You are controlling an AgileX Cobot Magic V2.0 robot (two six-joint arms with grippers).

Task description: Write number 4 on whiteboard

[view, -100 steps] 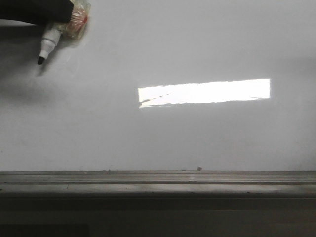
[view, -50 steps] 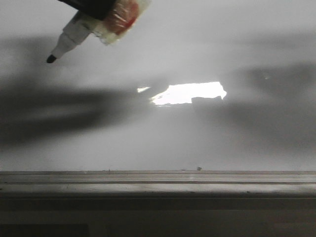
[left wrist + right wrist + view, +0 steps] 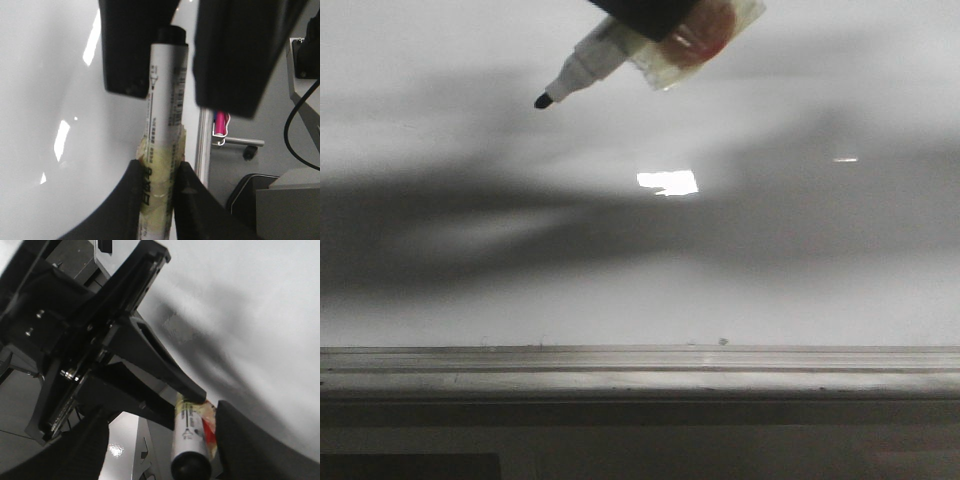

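Observation:
My left gripper (image 3: 159, 180) is shut on a white marker (image 3: 165, 100) at its yellowish tape wrap (image 3: 161, 165). In the front view the marker (image 3: 590, 62) hangs from the dark gripper (image 3: 645, 10) at the top centre. Its black tip (image 3: 543, 101) points down-left, away from the whiteboard (image 3: 820, 270). My right gripper (image 3: 162, 410) is open. Its fingers (image 3: 245, 440) stand on either side of the marker's black rear end (image 3: 190, 467) without touching it. No strokes of the number 4 show on the board.
A grey metal ledge (image 3: 640, 370) runs along the board's lower edge. A small bright glare patch (image 3: 668, 182) sits mid-board among broad arm shadows. Beyond the board's edge, the left wrist view shows a pink object on a wheeled frame (image 3: 221, 125).
The marker and the gripper holding it moved right along the top of the front view. Arm shadows spread across the board and the glare shrank to a small patch.

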